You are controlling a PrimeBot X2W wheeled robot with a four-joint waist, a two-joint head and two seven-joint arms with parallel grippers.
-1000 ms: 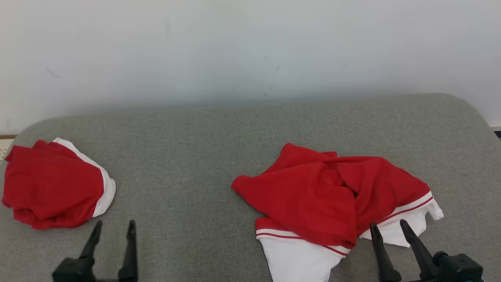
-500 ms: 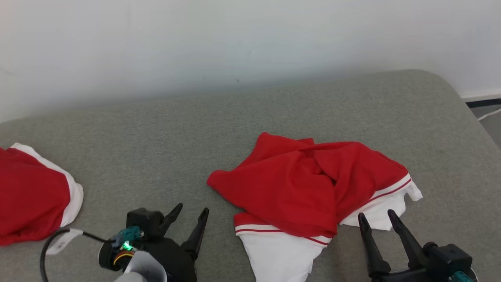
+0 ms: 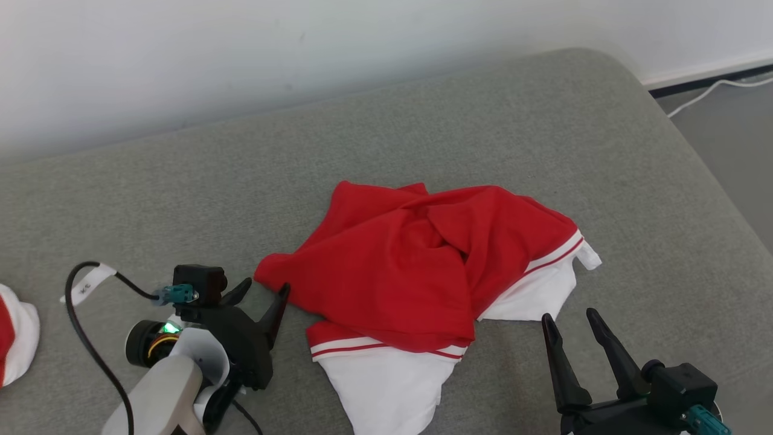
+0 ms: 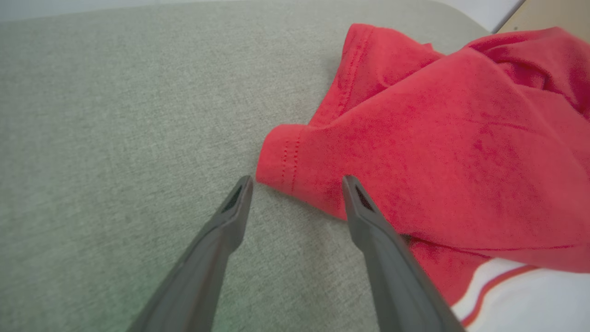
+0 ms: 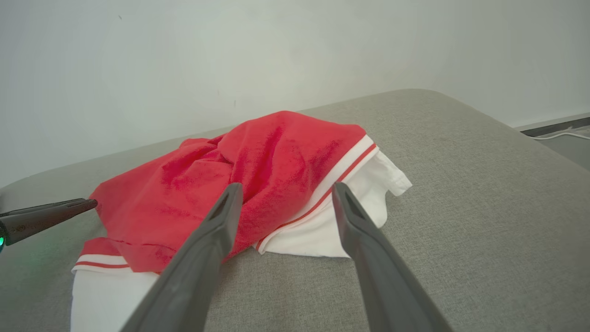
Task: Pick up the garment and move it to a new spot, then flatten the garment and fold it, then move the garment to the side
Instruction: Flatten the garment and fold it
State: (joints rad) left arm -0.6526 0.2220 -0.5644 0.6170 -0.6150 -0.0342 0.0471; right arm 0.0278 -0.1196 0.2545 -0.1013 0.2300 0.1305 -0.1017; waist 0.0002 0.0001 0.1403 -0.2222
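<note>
The garment (image 3: 416, 266) is a crumpled red piece with white panels and red-striped trim, lying in a heap on the grey cushion (image 3: 181, 199). My left gripper (image 3: 264, 289) stands open right at its left red corner, and in the left wrist view the hemmed corner of the garment (image 4: 438, 152) lies just ahead of the left gripper (image 4: 297, 180), between the fingertips. My right gripper (image 3: 569, 315) is open and empty, just short of the garment's white right edge. Seen from the right wrist, the garment (image 5: 258, 175) sits past the right gripper (image 5: 286, 186).
A second red and white garment (image 3: 15, 338) pokes in at the far left edge. The cushion ends at a rounded right corner, with grey floor and a white cable (image 3: 712, 90) beyond. A pale wall (image 3: 241, 48) runs behind the cushion.
The head camera has swung right and down, shifting the whole picture left. My left arm has reached forward and right, up to the garment's left corner. Both grippers have stayed open.
</note>
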